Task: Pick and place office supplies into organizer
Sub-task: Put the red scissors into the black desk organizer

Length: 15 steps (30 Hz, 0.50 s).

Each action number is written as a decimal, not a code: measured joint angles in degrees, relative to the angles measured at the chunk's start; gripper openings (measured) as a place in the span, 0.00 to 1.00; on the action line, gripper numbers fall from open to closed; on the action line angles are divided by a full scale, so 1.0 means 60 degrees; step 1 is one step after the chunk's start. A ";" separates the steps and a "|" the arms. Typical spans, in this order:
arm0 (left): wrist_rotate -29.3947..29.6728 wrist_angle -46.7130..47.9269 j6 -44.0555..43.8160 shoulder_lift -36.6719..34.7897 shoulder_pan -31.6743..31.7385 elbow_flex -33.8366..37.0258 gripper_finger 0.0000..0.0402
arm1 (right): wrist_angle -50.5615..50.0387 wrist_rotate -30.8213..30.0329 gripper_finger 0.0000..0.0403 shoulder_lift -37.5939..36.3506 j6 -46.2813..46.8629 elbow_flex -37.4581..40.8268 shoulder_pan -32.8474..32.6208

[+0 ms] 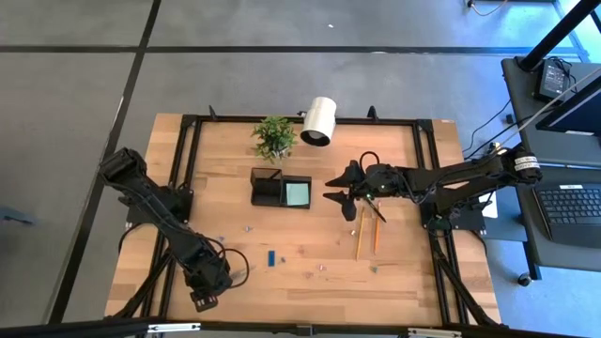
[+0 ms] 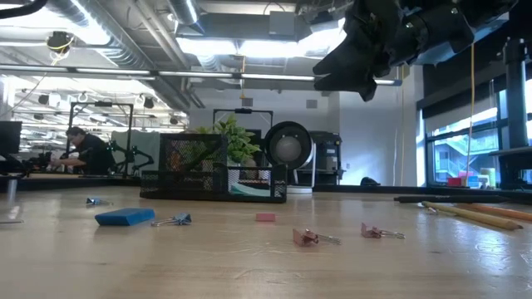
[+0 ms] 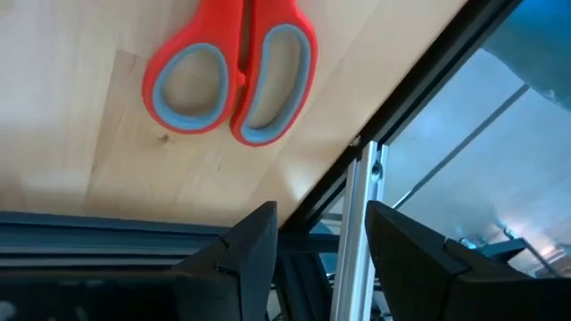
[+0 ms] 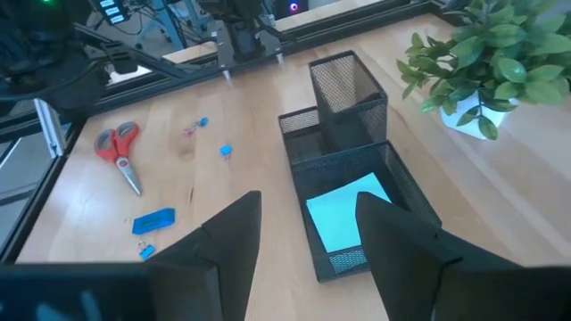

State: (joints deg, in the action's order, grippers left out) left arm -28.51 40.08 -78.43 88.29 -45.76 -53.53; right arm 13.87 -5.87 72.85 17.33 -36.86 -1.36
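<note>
The black mesh organizer (image 4: 352,187) sits mid-table beside the potted plant (image 4: 477,62), a teal note pad (image 4: 350,217) lying in its low compartment. The red-handled scissors (image 3: 230,76) lie near the left gripper (image 3: 321,259), blades cut off; both it and the right gripper (image 4: 308,250) are spread, empty

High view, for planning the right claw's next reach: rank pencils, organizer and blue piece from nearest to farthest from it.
From the right claw:
1. Pencils, just below it, toward the table's front.
2. Organizer, to its left.
3. Blue piece, farthest, front left.
</note>
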 joint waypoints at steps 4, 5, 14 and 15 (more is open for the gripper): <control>-0.0011 -0.0001 0.0069 0.0000 0.0000 0.0000 0.41 | 0.0000 0.0000 0.47 0.0001 0.0056 0.0000 0.0003; -0.0013 -0.0001 -0.0032 0.0000 0.0000 0.0001 0.41 | -0.0003 0.0000 0.47 -0.0002 0.0053 0.0000 0.0003; 0.0468 0.0664 -0.0809 0.0000 0.0117 0.0005 0.42 | 0.0000 0.0004 0.47 0.0001 0.0046 0.0000 0.0003; 0.0681 0.0618 -0.0835 0.0000 0.0071 0.0005 0.42 | 0.0000 0.0004 0.47 -0.0002 0.0046 0.0000 0.0003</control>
State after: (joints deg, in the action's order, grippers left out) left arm -24.42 43.79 -83.44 88.29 -45.33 -53.49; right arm 13.87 -5.85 72.84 17.61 -36.86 -1.34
